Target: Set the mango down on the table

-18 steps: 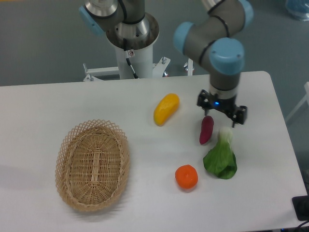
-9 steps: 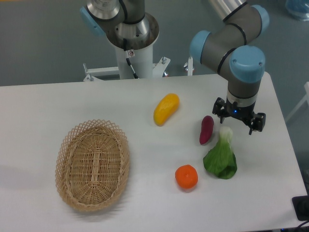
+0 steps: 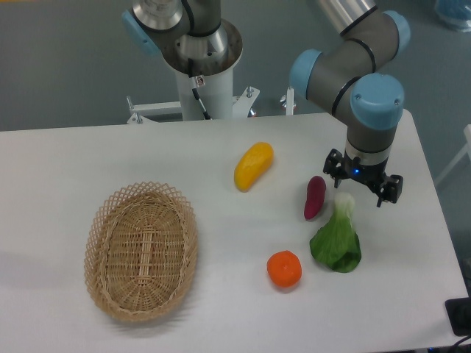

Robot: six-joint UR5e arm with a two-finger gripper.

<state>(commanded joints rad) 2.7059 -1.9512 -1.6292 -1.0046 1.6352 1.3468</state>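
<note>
The mango [image 3: 253,166], yellow shading to orange at its upper end, lies on the white table [image 3: 110,158] near the middle, free of the gripper. My gripper [image 3: 363,184] hangs at the right, well away from the mango, just above the white stem of a leafy green vegetable [image 3: 338,237]. Its fingers are spread apart and hold nothing.
A purple-red sweet potato [image 3: 315,197] lies just left of the gripper. A round orange fruit [image 3: 284,269] sits in front of it. An oval wicker basket [image 3: 142,249] with nothing in it stands at the front left. The robot base [image 3: 200,55] rises behind the table.
The gripper has moved to the right, from above the sweet potato to above the vegetable's stem, and has held nearly still over the last half second. The mango has not moved.
</note>
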